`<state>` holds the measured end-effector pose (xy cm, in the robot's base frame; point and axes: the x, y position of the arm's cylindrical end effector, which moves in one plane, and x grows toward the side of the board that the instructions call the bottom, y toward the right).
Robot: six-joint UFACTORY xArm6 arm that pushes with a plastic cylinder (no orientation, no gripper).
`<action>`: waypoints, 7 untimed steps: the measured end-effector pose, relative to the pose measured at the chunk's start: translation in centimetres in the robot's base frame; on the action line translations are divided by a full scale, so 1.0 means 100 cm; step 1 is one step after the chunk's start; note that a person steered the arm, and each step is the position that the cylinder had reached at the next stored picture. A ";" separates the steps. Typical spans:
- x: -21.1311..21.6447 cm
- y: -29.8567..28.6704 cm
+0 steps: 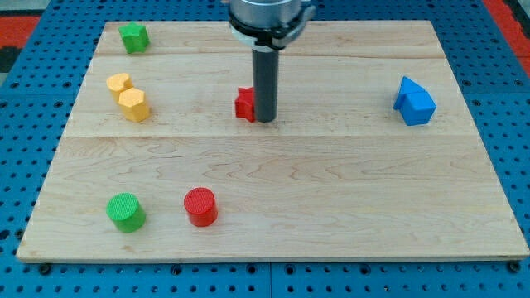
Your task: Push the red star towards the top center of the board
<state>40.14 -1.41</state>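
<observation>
1. My tip (266,120) rests on the wooden board (331,182), a little above the middle of it and slightly to the view's left of centre.
2. The red star (244,104) lies just to the view's left of my tip, touching the rod or very nearly so; the rod hides its right edge, so its shape shows only in part.
3. There is no hand on this arm: it ends in a plain dark rod that cannot clench or let go, so nothing is held.
4. A green block (133,37) with an uneven outline sits near the board's top-left corner.
5. Below it, by the left edge, two yellow blocks touch each other: a small yellow block (118,83) above and a yellow hexagon (133,105) just below and to its right.
6. Two blue blocks (413,101), a triangle and a cube, lie together at the view's right, about level with the red star.
7. Near the view's bottom left stand a green cylinder (125,211) and a red cylinder (199,206), close together but apart.
8. The board lies on a blue bench (513,124) dotted with holes.
</observation>
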 end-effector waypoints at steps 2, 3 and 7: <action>-0.010 -0.135; -0.011 -0.075; -0.010 -0.025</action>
<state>39.13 -3.90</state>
